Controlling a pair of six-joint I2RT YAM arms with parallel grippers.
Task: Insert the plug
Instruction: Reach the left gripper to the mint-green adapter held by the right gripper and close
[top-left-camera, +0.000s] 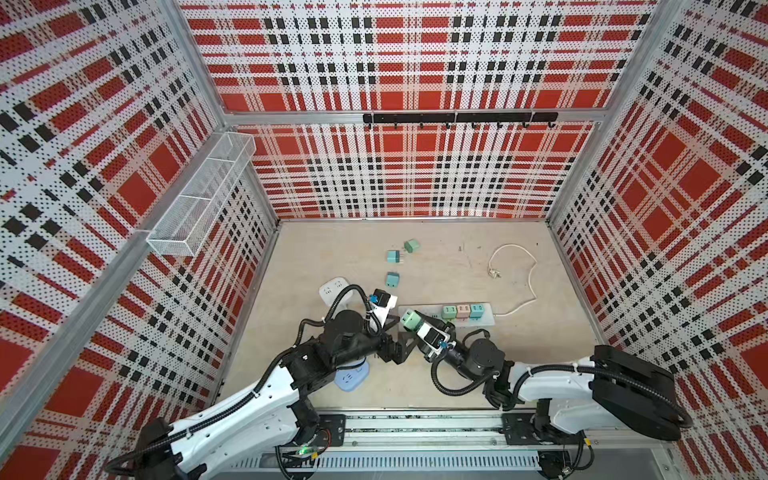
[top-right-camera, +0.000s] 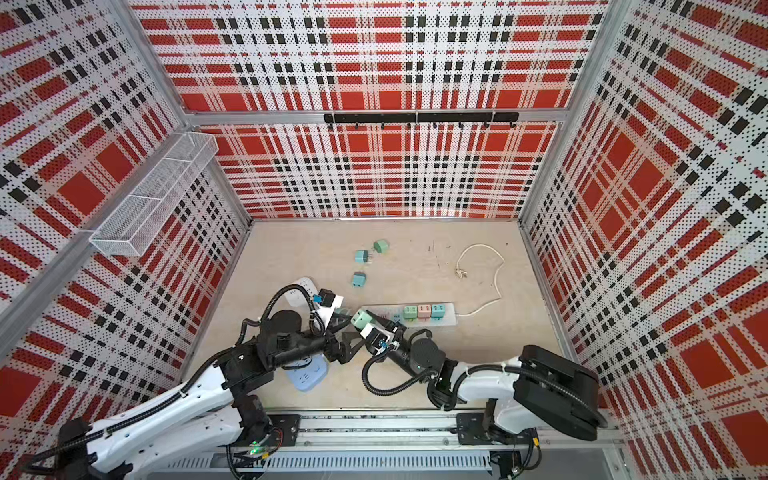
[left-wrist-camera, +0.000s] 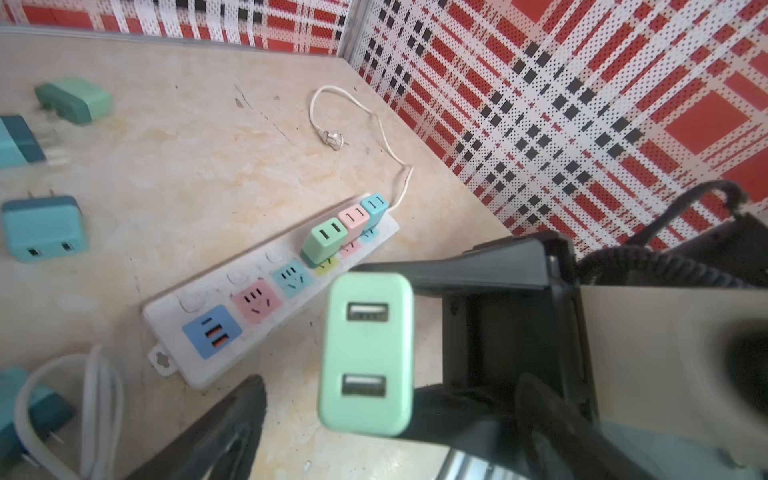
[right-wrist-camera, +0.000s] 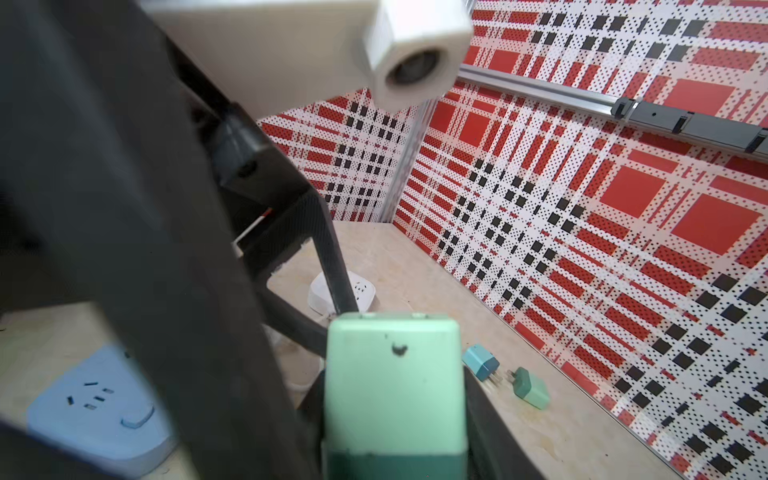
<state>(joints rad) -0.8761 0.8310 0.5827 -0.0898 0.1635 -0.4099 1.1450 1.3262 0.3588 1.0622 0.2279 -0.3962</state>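
Both top views: right gripper (top-left-camera: 417, 325) clamps green plug (top-left-camera: 410, 319), at the left end of the power strip (top-left-camera: 489, 318), not socketed. Left gripper (top-left-camera: 400, 332) jaws wide, just beside the plug.
Left wrist: plug (left-wrist-camera: 365, 353) USB face towards camera.
Right wrist: plug (right-wrist-camera: 394, 386) between the jaws.

A: Green plug (right-wrist-camera: 395, 395) at the bottom middle of the right wrist view, its base cut by the frame edge, prongs out of sight.

B: From above, the left arm (top-left-camera: 257, 399) covers part of the blue socket (top-left-camera: 352, 380), and the power strip (top-left-camera: 478, 321) loses its near end behind that plug and the right arm (top-left-camera: 552, 382).
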